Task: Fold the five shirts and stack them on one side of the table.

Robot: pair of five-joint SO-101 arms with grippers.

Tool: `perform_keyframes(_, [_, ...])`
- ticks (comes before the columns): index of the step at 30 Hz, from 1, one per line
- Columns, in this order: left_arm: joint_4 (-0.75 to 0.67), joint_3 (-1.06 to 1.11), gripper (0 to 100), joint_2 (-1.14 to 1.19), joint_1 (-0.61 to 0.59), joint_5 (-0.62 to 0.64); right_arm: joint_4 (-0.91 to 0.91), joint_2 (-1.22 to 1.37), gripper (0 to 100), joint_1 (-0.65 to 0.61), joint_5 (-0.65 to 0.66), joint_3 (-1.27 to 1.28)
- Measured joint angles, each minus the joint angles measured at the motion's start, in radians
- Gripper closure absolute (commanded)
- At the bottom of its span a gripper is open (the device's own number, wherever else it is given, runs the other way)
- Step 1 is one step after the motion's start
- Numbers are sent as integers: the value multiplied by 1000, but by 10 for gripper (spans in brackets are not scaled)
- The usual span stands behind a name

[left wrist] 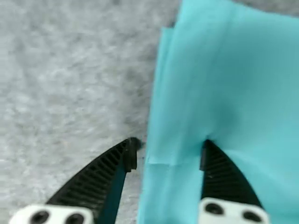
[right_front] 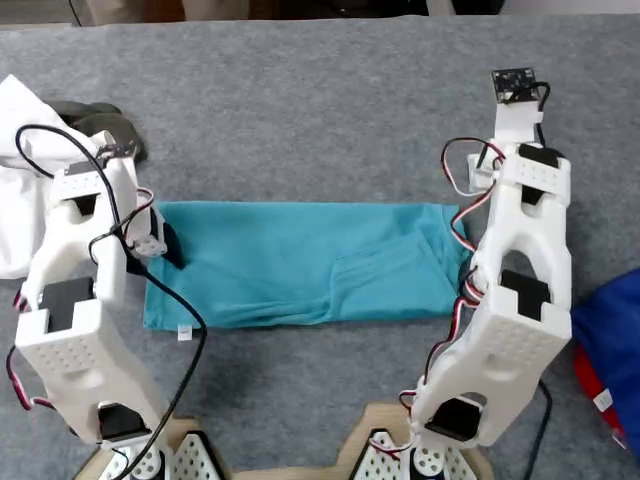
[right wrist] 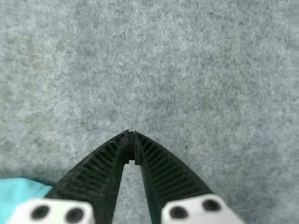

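Note:
A teal shirt (right_front: 300,265), folded into a long flat strip, lies across the middle of the grey table. My left gripper (right_front: 165,245) is at the strip's left end. In the left wrist view this gripper (left wrist: 169,147) is open and straddles the teal shirt's (left wrist: 224,84) edge, with one fingertip (left wrist: 131,149) over the grey surface and the other over the cloth. My right arm (right_front: 520,260) stands at the strip's right end. My right gripper (right wrist: 132,135) is shut with nothing in it over bare grey surface, and a corner of the teal shirt (right wrist: 18,191) lies beside it.
A white garment (right_front: 20,170) and a dark grey one (right_front: 100,120) lie bunched at the far left. A blue garment (right_front: 610,330) with a red one (right_front: 600,390) beneath lies at the right edge. Open grey surface stretches beyond the teal strip.

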Motion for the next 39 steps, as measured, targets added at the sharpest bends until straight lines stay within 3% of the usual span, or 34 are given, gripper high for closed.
perform_keyframes(4, [2, -14, 985, 6, 29, 0, 0, 0, 991, -2, 0, 0])
perform_keyframes(13, [3, -44, 981, 15, 172, 2, 0, 0, 991, 25, 0, -2])
perform_keyframes(20, [192, -304, 981, 25, 301, 40, 0, 3, 991, 112, -28, -54])
perform_keyframes(29, [399, -697, 981, 25, 644, 121, 0, 6, 990, 209, -5, -109])
perform_keyframes(39, [393, -795, 981, 25, 956, 219, 0, 8, 990, 333, -5, -180])
